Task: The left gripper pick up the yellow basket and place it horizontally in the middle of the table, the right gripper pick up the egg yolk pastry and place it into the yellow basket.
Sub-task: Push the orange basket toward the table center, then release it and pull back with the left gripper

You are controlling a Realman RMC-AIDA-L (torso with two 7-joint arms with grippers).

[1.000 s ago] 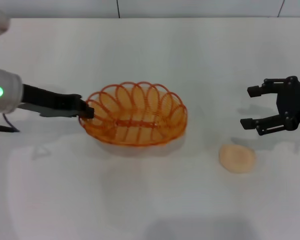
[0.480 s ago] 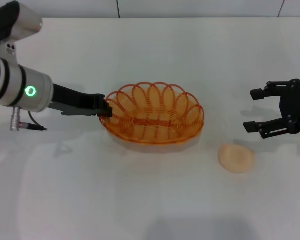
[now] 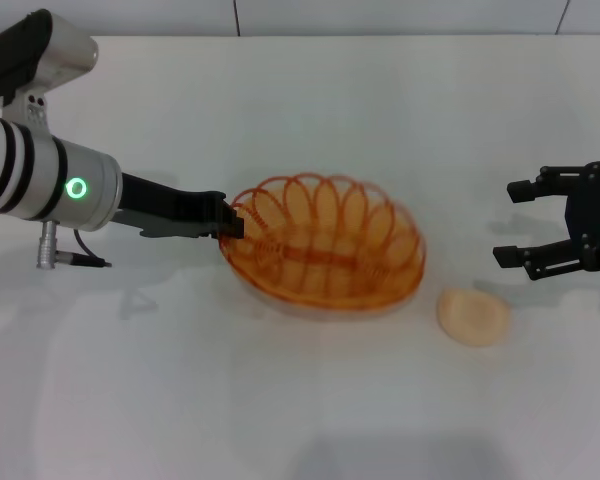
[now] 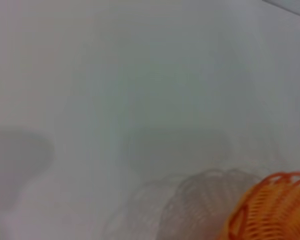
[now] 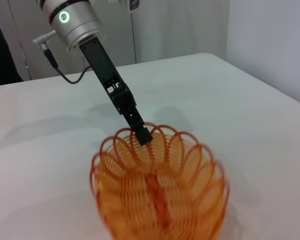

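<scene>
Left gripper (image 3: 232, 222) clamped on the near-left rim of the yellow basket (image 3: 325, 257), carried low over the table (image 3: 300, 400), near its middle, long axis running left to right, slightly tilted. Left arm stretched in level from the left edge. Right gripper (image 3: 535, 225) spread open, empty, parked just behind and to the right of the pastry (image 3: 473, 316), which lies just right of the basket.

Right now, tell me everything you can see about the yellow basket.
The yellow basket is an oval of orange-yellow wire with a looped, scalloped rim and a spiral wire base, and it holds nothing. The left end effector is shut on its rim at the robot's left end. It sits tilted near the middle of the table, left of the egg yolk pastry.
</scene>
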